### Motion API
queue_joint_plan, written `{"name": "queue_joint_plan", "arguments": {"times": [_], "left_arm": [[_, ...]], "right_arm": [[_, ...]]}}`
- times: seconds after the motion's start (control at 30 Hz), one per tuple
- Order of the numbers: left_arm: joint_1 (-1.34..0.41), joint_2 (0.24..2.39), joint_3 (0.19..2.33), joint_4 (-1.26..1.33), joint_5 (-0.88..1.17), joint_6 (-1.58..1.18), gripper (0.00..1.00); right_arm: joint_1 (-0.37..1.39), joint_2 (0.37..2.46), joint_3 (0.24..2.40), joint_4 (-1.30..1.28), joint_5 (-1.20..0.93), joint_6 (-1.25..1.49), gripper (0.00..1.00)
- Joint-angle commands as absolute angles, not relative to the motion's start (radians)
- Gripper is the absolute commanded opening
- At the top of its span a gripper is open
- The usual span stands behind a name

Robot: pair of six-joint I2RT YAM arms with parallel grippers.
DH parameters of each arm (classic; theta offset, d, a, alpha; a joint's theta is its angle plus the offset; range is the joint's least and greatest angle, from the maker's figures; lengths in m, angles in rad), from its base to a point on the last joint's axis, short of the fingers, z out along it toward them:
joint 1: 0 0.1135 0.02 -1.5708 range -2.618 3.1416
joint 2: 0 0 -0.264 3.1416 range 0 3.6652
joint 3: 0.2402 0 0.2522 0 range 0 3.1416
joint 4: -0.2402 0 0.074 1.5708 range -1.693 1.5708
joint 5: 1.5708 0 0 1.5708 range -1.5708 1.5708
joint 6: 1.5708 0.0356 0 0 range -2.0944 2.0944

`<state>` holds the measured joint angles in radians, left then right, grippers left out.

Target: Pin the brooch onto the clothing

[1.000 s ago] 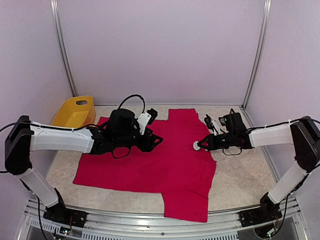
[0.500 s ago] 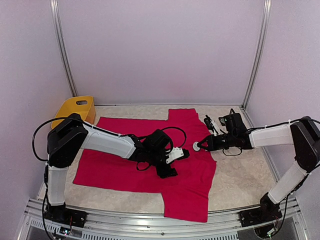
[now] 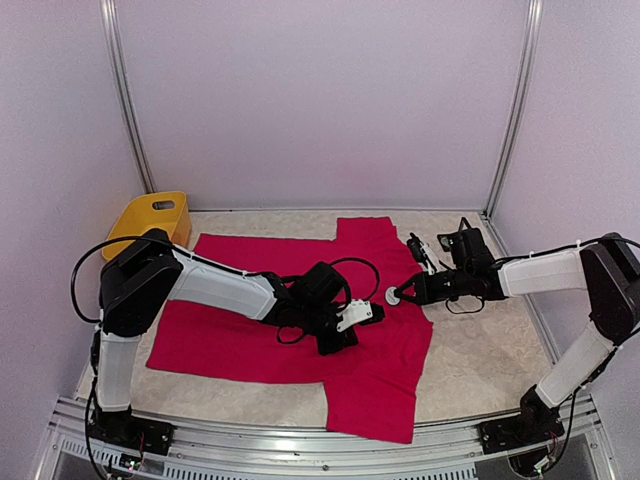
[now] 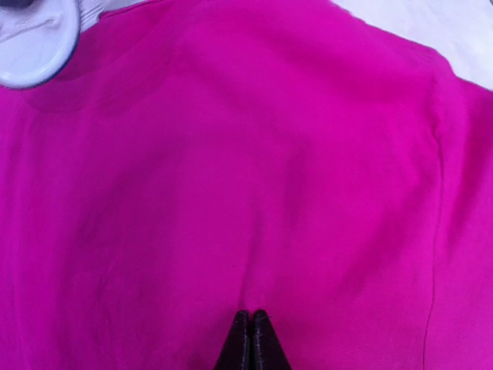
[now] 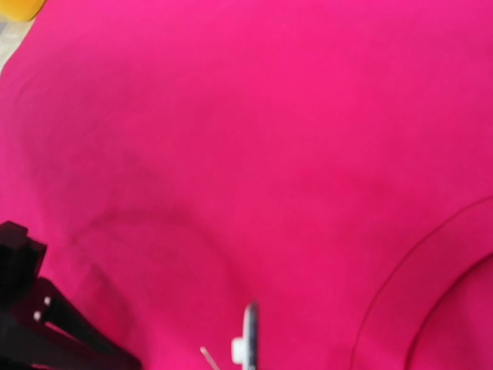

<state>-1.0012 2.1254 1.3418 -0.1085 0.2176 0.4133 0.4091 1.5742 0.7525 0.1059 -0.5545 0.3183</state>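
Note:
The clothing (image 3: 300, 300) is a crimson-pink T-shirt spread flat on the table, and it fills both wrist views (image 4: 254, 177) (image 5: 254, 139). My left gripper (image 3: 347, 337) rests low on its front middle. Its fingertips (image 4: 252, 333) are pressed together on the fabric, and a small crease rises from between them. The brooch (image 3: 393, 294) is a white round disc held by my right gripper (image 3: 404, 291) just above the shirt's right part. It appears edge-on (image 5: 248, 343) with its thin pin (image 5: 208, 358) beside it. In the left wrist view the brooch (image 4: 31, 42) sits at the top left.
A yellow plastic tub (image 3: 150, 222) stands at the back left beside the shirt's hem. Metal frame posts (image 3: 122, 95) rise at the back corners. Bare stone-patterned table (image 3: 480, 350) shows to the right of the shirt. The left arm's black wrist (image 5: 23, 324) shows low left in the right wrist view.
My left arm swung from the shirt's back left to its front middle, came down onto the fabric and closed its jaws. The right arm and brooch have barely moved.

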Motion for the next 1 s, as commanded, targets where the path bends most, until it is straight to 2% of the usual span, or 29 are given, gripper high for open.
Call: {"name": "queue_joint_plan", "arguments": {"times": [0.0,0.13,0.3,0.43,0.73,0.97], "left_arm": [[-1.004,2.156,1.334,-0.122,0.235,0.418,0.00],[-0.987,2.102,1.298,-0.046,0.296,0.356,0.00],[-0.956,1.963,1.196,0.143,0.421,0.255,0.00],[-0.958,1.919,1.179,0.137,0.415,0.244,0.00],[-0.956,1.876,1.169,0.151,0.442,0.224,0.00],[-0.951,1.881,1.190,0.144,0.440,0.221,0.00]], "right_arm": [[0.432,1.566,0.748,0.099,-0.570,0.279,0.00],[0.464,1.567,0.722,0.158,-0.597,0.254,0.00],[0.551,1.529,0.638,0.368,-0.557,0.150,0.00],[0.574,1.511,0.575,0.560,-0.573,0.098,0.00],[0.641,1.534,0.470,0.793,-0.492,-0.137,0.00],[0.675,1.547,0.438,0.825,-0.470,-0.246,0.00]]}}
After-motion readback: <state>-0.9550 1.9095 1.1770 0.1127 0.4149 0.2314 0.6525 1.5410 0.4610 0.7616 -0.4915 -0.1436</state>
